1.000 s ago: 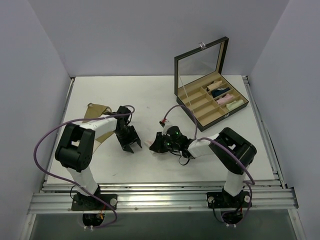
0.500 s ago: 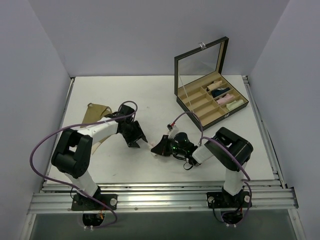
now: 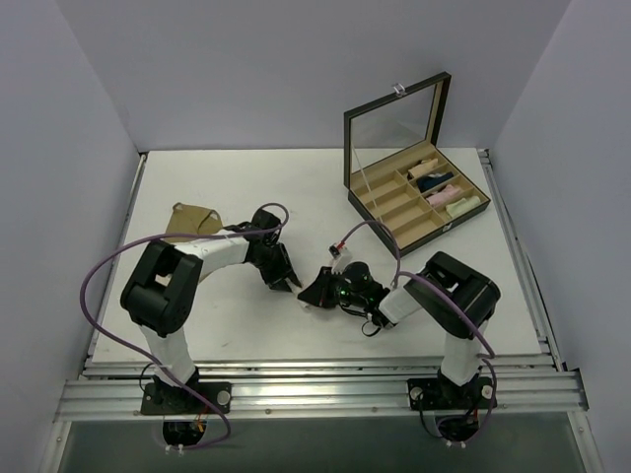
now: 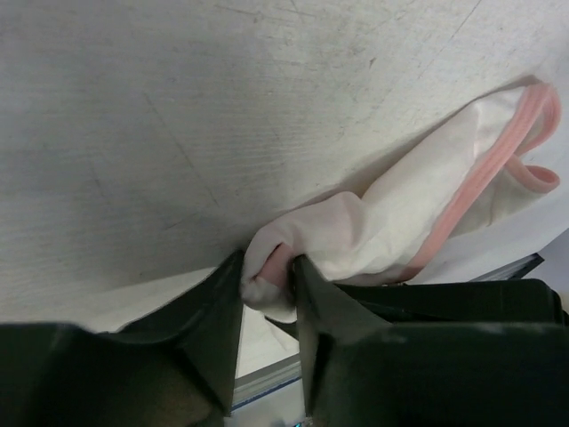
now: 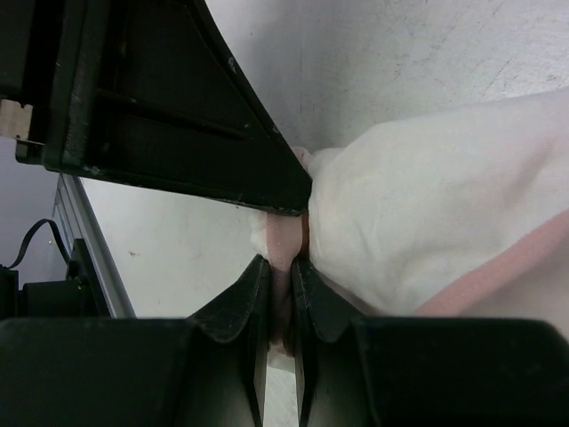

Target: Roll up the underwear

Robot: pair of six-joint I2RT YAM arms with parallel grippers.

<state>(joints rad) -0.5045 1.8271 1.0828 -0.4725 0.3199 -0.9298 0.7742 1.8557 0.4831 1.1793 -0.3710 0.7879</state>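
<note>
An open box (image 3: 444, 229) sat at the upper right of the overhead view, on a white counter (image 3: 246, 177). Its framed lid (image 3: 394, 123) stood upright at the back. The box was divided into long slots in two rows. The slots of the right-hand row each held a rolled cloth. From back to front these were a beige-and-pink roll (image 3: 424, 166), a dark navy roll (image 3: 432, 181), a pink roll (image 3: 440, 196) and a mint-green roll (image 3: 463, 206).

The white underwear (image 4: 418, 205), edged in pink, lay bunched on the counter near the middle of the overhead view, well apart from the box. The two claws met over it there and hid nearly all of it from above.

In the left wrist view, the left claw (image 4: 267, 277) was pressed onto a small fold at one end of the white underwear, pinching it. The rest of the cloth trailed toward the upper right of that frame. In the right wrist view, the right claw (image 5: 280, 267) was nearly closed, nipping the pink edging at the same bunched end. One dark finger of the left claw filled the upper left of that frame and touched the cloth just above the pinch.

The tan underwear (image 3: 192, 222) lay flat at the left of the overhead view, with the left arm crossing just in front of it. A metal rail (image 3: 315, 394) ran along the bottom edge of the counter, carrying both arm bases.
</note>
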